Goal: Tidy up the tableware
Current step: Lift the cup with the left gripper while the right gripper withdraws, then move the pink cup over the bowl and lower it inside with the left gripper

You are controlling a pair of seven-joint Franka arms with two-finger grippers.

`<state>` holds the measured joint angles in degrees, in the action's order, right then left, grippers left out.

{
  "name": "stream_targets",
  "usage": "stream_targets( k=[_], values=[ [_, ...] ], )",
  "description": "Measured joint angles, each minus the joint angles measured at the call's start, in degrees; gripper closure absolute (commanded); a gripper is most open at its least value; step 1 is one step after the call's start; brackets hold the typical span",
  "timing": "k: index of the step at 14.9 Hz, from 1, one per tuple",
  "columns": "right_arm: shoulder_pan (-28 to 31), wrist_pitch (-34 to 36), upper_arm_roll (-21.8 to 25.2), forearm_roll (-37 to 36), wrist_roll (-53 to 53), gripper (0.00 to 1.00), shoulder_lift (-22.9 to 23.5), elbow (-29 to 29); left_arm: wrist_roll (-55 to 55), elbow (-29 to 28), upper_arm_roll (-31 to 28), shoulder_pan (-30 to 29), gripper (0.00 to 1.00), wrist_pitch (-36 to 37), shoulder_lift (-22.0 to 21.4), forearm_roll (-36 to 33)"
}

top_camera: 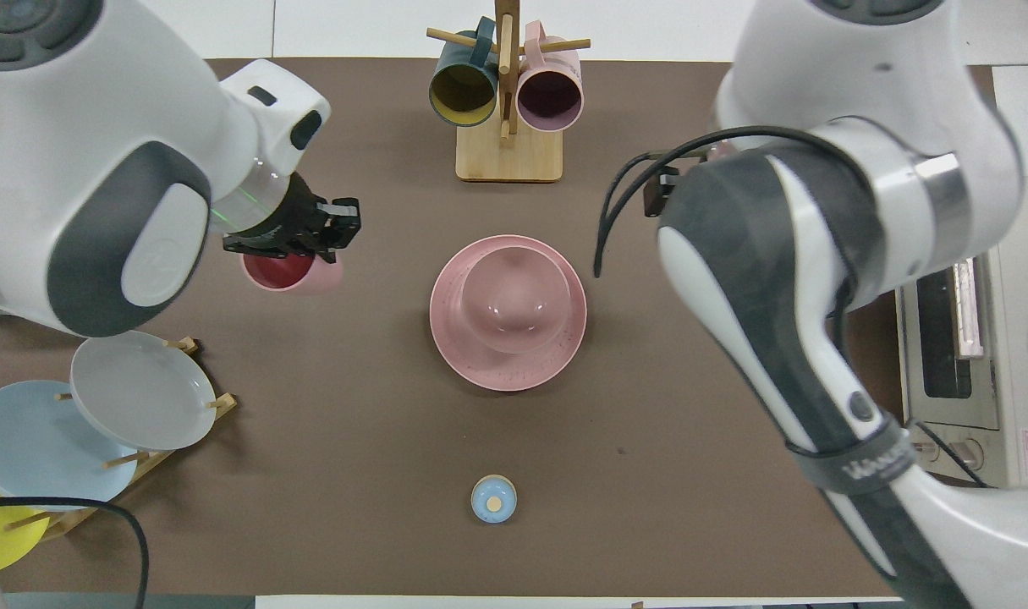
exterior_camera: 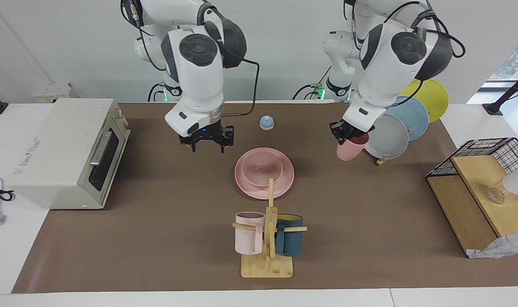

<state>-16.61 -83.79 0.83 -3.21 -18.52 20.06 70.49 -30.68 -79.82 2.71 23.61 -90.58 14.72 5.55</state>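
In the facing view, the right gripper [exterior_camera: 207, 143] hung empty at centre-left, fingers apart, above bare mat. At frame centre the bowl [exterior_camera: 264, 169] sat in the plate [exterior_camera: 284, 183]. To the right, the left gripper [exterior_camera: 348, 133] clamped the cup's [exterior_camera: 351, 147] rim aloft; it should be centred over the bowl, then lowered upright.
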Motion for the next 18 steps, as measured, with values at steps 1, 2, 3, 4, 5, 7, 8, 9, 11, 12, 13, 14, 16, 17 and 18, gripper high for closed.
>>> stream_targets(
  k=[1,2,3,4,5,7,8,9,11,12,13,14,16,17,18],
  values=[
    [2.79,1.20,0.04,0.36,2.99,0.00,-1.23,0.37,-2.90,1.03,0.06,2.03,1.00,-0.16,1.35,0.11],
    [5.30,1.91,0.17,0.77,6.15,0.00,-2.74,1.02,-5.70,2.05,0.08,4.02,1.00,-0.68,2.95,0.24],
    [7.28,2.20,0.57,0.97,8.66,0.00,-4.83,2.42,-8.21,3.06,0.12,5.89,1.00,-1.57,4.64,0.61],
    [8.73,2.38,0.93,1.04,10.08,0.00,-7.19,4.24,-10.25,3.78,0.15,7.48,1.00,-2.57,6.13,1.28],
    [9.83,2.49,1.17,1.11,10.69,0.00,-9.37,6.15,-12.34,4.23,0.14,8.98,1.00,-3.67,7.44,1.84],
    [11.19,2.58,1.26,1.21,10.98,0.00,-12.61,10.33,-16.37,4.64,0.11,11.97,1.00,-6.00,10.00,2.18],
    [11.49,2.58,1.27,1.22,10.98,0.00,-13.49,12.09,-17.80,4.82,0.11,13.15,1.00,-6.90,11.19,2.21],
    [11.83,2.53,1.28,1.22,10.98,0.00,-13.99,13.40,-19.10,5.28,0.11,13.97,1.00,-7.46,12.48,2.24],
    [12.71,1.83,1.33,1.22,11.84,0.00,-14.18,14.64,-20.75,6.80,0.08,14.81,1.00,-8.09,15.01,2.26],
    [13.08,1.51,1.55,1.22,13.72,0.00,-14.21,14.90,-21.24,7.44,0.07,15.06,1.00,-8.71,16.03,2.27],
    [13.29,1.50,1.98,1.22,15.58,0.00,-14.39,15.11,-21.61,7.86,0.09,15.29,1.00,-9.38,16.80,2.29],
    [13.33,1.50,2.57,1.22,16.83,0.00,-14.87,15.64,-21.85,8.17,0.08,15.56,1.00,-9.84,17.32,2.30],
    [13.39,1.21,3.23,1.22,17.66,0.00,-16.40,17.52,-22.17,8.29,0.07,15.96,1.00,-10.78,17.96,2.30],
    [13.40,0.26,3.29,1.22,17.73,0.00,-17.07,18.33,-22.22,8.29,0.07,16.08,1.00,-11.21,18.34,2.30],
    [13.40,-0.34,3.30,1.22,17.74,0.00,-17.53,18.83,-22.25,8.28,0.07,16.15,1.00,-11.49,18.76,2.30]
  ],
)
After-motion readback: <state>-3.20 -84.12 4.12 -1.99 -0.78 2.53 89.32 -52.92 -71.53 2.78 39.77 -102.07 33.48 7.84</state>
